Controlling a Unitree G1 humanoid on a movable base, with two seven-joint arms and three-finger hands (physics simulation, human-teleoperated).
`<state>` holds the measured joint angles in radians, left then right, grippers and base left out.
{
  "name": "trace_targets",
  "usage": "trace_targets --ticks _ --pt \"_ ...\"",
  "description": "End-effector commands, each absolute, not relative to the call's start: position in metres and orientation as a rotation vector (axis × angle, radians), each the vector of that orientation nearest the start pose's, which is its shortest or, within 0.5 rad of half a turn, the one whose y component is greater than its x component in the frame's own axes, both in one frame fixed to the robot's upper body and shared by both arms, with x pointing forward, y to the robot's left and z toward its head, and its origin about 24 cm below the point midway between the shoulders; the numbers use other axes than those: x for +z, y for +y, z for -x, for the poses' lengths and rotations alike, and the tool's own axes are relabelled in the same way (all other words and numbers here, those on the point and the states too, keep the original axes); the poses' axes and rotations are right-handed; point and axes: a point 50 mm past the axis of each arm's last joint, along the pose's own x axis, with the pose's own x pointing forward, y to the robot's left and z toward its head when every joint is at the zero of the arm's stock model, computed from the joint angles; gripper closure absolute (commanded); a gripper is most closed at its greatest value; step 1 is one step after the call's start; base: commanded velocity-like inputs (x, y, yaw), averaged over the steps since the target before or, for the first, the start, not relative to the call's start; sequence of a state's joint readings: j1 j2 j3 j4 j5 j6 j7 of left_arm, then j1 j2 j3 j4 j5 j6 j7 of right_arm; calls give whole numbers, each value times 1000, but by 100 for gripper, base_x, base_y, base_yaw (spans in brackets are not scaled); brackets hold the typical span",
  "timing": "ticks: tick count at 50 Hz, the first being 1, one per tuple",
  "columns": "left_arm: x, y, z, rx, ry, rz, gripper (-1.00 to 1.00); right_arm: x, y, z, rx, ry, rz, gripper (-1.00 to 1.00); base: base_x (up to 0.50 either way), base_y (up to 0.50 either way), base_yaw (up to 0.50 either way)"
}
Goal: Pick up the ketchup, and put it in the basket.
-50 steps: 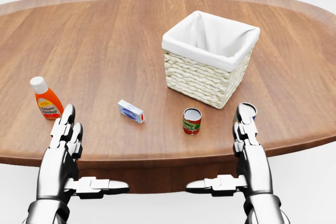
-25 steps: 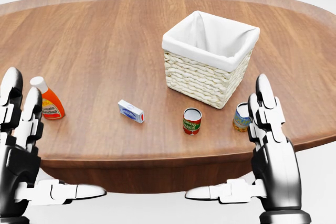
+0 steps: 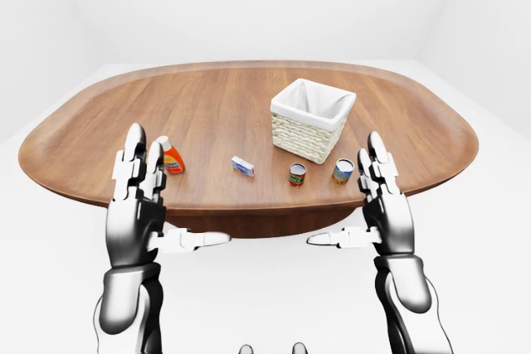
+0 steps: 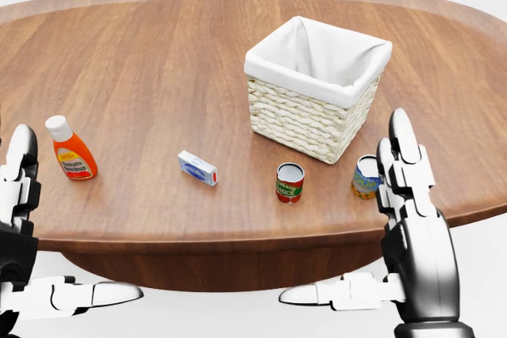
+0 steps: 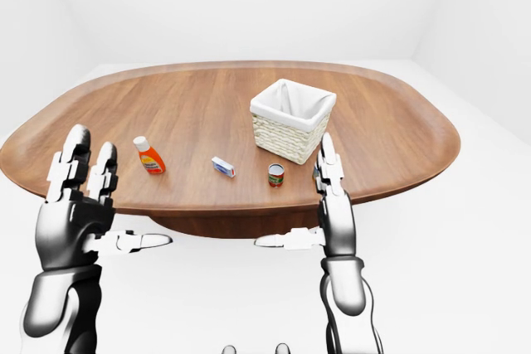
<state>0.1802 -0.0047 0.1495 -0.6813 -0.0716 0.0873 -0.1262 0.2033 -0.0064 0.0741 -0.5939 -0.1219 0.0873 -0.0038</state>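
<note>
Both hands are raised at the near edge of the oval wooden tabletop (image 4: 158,61), palms turned inward and neither touching anything. The left hand (image 3: 137,205) has its fingers spread and pointing up, thumb stretched out sideways toward the right hand; it holds nothing. The right hand (image 4: 416,227) stands the same way, fingers straight up and apart, thumb reaching toward the left hand, also empty.

The ketchup (image 4: 70,150) stands upright on the tabletop, white cap on top, just up and to the right of the left hand's fingertips in the head view, with a gap between them. Further right of that hand lies a small white and blue box (image 4: 197,168), flat on the wood.

The basket (image 4: 317,89), woven and lined with white cloth, sits up and to the left of the right hand, well apart from the ketchup. A red can (image 4: 290,182) stands left of the right hand, below the basket. A second can (image 4: 365,176) stands just beside the right hand's fingers, partly hidden by them in the head view.
</note>
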Motion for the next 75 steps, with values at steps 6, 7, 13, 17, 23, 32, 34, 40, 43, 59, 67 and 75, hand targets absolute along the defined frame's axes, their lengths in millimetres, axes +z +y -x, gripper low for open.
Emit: trace_targets --ticks 6,7,13,17,23,32,34,40,43,59,67,75 --pt "146 188 -194 53 -411 13 -100 118 -143 -203 6 -276 139 -100 28 16 0" --pt "146 188 -193 52 -412 13 -100 118 -143 -203 6 -276 142 -100 48 31 0" --pt "145 189 -193 50 -406 14 -100 118 -142 -203 6 -276 145 -100 48 31 0" --pt "144 190 -193 51 -401 12 -100 117 -141 -203 7 -272 144 -100 48 31 0" --pt "142 191 -195 59 -395 17 -100 116 -144 -207 -35 -269 138 -100 35 18 0" --pt "145 191 -194 53 -407 17 -100 117 -142 -206 -34 -276 145 -100 0 0 0" --pt "146 191 -194 53 -413 17 -100 118 -141 -205 -24 -282 142 -100 0 0 0" --pt "148 191 -191 53 -423 11 -100 121 -140 -203 -5 -292 134 -100 0 0 0" --pt "151 191 -190 58 -439 24 -100 122 -140 -200 18 -295 136 -100 17 0 0" --pt "154 194 -190 64 -453 28 -100 126 -138 -200 25 -314 136 -100 50 0 0" --pt "152 195 -190 65 -445 28 -100 124 -137 -201 25 -303 137 -100 50 0 0" --pt "153 195 -190 67 -450 22 -100 122 -142 -203 -18 -294 135 -100 41 0 0"
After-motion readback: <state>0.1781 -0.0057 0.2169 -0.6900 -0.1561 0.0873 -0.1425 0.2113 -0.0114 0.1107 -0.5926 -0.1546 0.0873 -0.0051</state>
